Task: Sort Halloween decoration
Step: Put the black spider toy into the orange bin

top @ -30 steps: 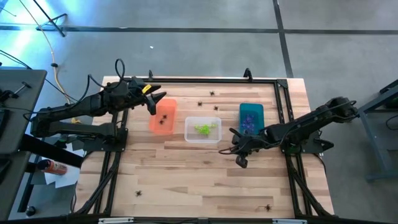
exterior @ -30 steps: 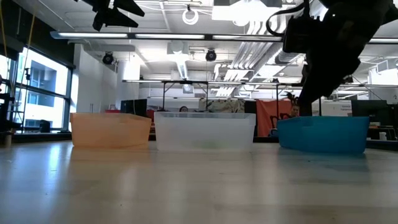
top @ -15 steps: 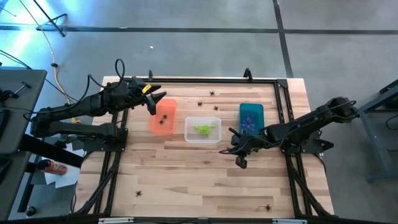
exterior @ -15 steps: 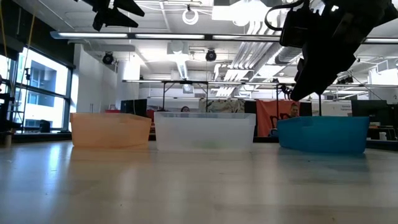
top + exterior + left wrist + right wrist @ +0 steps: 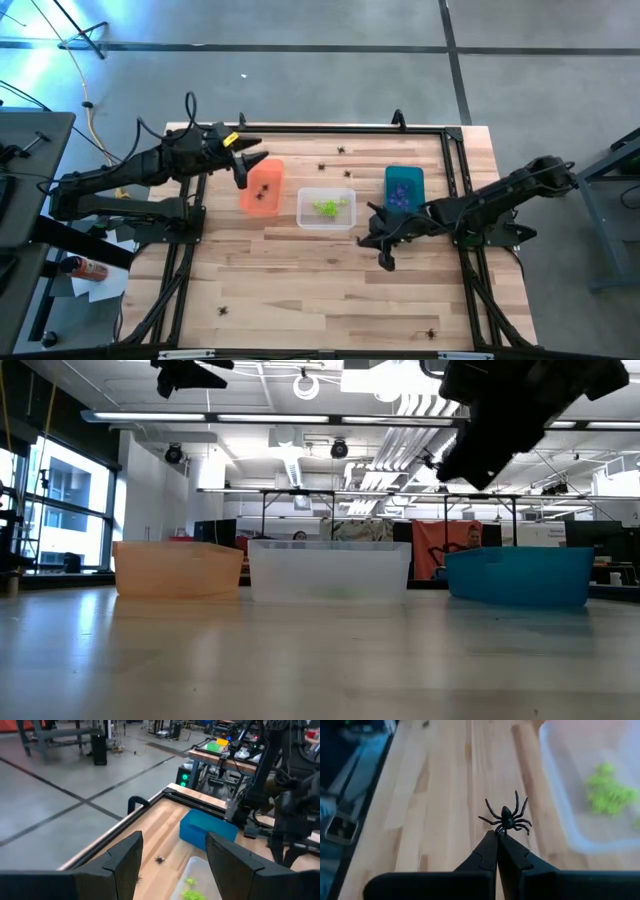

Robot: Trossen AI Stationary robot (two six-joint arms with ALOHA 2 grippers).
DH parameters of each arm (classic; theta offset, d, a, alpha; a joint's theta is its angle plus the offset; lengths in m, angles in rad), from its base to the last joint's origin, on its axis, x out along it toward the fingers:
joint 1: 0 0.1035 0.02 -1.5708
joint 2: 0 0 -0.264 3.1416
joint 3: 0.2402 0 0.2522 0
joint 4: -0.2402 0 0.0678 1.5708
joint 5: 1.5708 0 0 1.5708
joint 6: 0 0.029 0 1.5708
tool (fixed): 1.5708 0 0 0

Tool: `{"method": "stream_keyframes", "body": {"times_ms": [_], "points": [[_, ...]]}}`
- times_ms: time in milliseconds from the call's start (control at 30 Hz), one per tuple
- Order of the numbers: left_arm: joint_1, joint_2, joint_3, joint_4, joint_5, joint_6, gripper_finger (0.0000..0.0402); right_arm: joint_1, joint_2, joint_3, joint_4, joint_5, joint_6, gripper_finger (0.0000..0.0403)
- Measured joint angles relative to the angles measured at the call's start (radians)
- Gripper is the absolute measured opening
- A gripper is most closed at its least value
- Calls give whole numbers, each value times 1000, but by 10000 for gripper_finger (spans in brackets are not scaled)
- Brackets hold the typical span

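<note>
1. A black spider (image 5: 507, 818) is pinched at the fingertips of the right hand (image 5: 385, 250), held clear of the tabletop (image 5: 300, 270) just in front of the clear bin (image 5: 326, 208).
2. The orange bin (image 5: 262, 187) — already holding black ones — lies further left, beyond the clear bin, nearer the left arm.
3. The right arm is stretched low across the tabletop; the left hand (image 5: 243, 165) hovers at the orange bin, fingers spread.

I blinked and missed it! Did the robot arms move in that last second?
A little. The right gripper, pinching a black spider, rose and slid slightly toward the clear bin. The left gripper nudged slightly, open above the orange bin. The bins and loose spiders stayed put.
</note>
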Motion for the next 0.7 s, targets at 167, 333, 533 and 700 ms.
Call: {"method": "stream_keyframes", "body": {"times_ms": [167, 333, 533, 700], "points": [[1, 0, 7, -1, -6, 27, 202, -39, 0, 29, 13, 1, -33, 0], [1, 28, 8, 54, 21, 105, 202, -101, 0, 132, -27, 0, -213, 0], [-2, 172, 8, 241, 224, 352, 202, -243, 26, 311, -55, -30, -424, 0], [-41, 295, 33, 266, 324, 638, 202, -344, 90, 489, -175, -247, -478, 0]]}}
